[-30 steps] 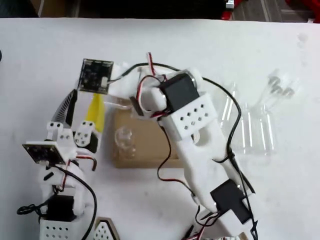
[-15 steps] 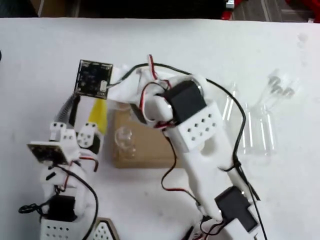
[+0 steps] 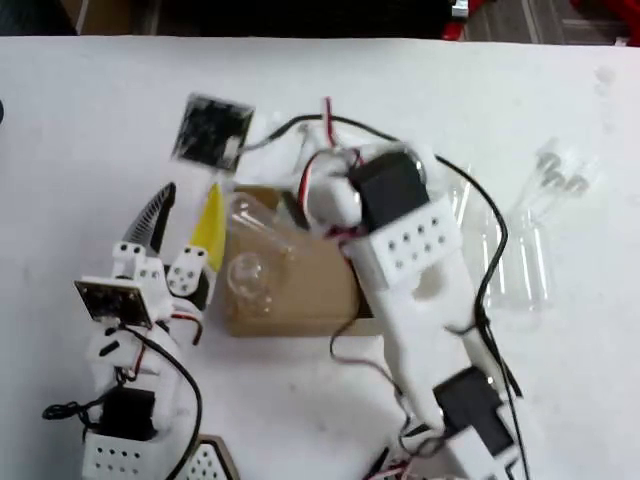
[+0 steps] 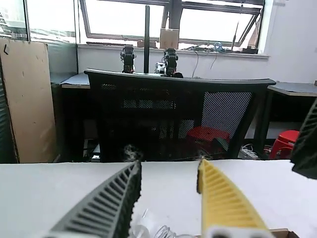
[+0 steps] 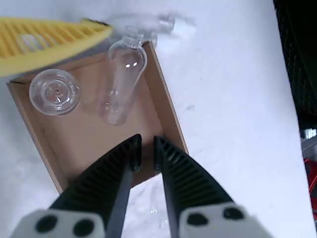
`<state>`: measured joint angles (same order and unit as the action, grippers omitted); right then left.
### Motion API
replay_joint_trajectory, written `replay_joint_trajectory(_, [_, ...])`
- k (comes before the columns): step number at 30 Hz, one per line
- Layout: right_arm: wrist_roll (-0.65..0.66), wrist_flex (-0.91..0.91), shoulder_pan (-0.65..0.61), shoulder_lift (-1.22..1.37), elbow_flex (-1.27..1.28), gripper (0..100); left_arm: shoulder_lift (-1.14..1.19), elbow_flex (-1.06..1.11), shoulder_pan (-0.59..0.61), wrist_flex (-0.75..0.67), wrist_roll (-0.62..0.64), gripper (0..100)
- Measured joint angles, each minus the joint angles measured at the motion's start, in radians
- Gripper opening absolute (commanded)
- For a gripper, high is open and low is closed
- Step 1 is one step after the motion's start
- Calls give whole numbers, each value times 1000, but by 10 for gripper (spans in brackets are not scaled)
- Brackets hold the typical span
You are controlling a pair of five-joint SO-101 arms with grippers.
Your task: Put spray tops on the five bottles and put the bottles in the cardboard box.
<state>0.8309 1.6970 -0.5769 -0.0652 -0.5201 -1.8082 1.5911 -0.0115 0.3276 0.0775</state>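
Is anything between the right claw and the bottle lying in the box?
Nothing visible. The right claw hangs over the cardboard box, bare box floor between it and the lying bottle. The left claw sits at the box's side.

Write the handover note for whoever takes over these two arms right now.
Left pincer: open, empty, at the side of the brown cardboard box.
Right pincer: above the box, only a narrow gap, holding nothing.
Done: two in the box, a clear plastic bottle upright and a second clear bottle lying with its neck at the rim. I cannot tell if either has a spray top.
Left: the other clear bottles lie on the white table beyond the right arm, with small clear spray tops loose beside them. Top them, then box them.
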Motion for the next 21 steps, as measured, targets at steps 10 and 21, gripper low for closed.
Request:
replay_joint_trajectory(10, [-78, -77, 133, 215, 0, 22, 0, 0, 89, -64, 0, 181])
replay_joint_trajectory(21, [-146, -216, 64, 384, 0, 86, 0, 0, 517, 86, 272, 181])
